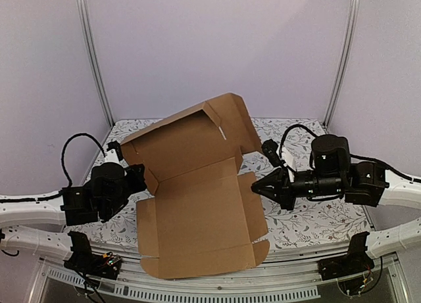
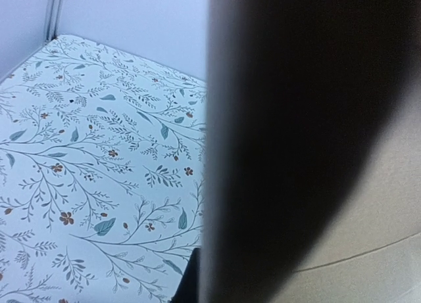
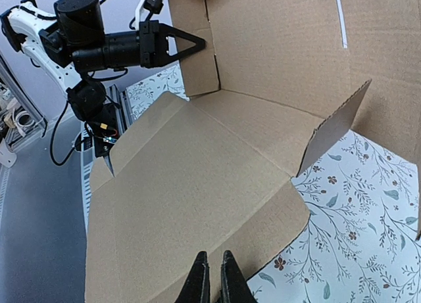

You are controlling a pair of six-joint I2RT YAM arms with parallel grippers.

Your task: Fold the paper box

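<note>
here's the box (image 1: 197, 214), plain brown corrugated card, sitting mid-surface between the two arms and half set up. its base panel (image 1: 194, 204) lies flat on the floral surface (image 1: 309, 224), and the rear panel (image 1: 191, 142) stands up behind it, leaning back, with a folded-over strip along its top edge. a thin pale slit (image 1: 222, 133) shows in that rear panel near the right fold. from the right wrist the fluting reads clearly, every face bare brown, and a small tab (image 3: 332, 129) with a wavy cut edge stands up at the right corner. the left pincer (image 1: 143, 178) is clenched to a point, its tip right against the small upright left flap (image 3: 196, 66); whether it pinches that card i cannot tell. its own camera is half filled by a dark blur of card up close, with tan card (image 2: 375, 211) at the lower right. the right pincer (image 1: 255, 185) is clenched too, just a sliver between the fingers (image 3: 199, 280), poised over the edge of the right flap (image 1: 253, 208).
</note>
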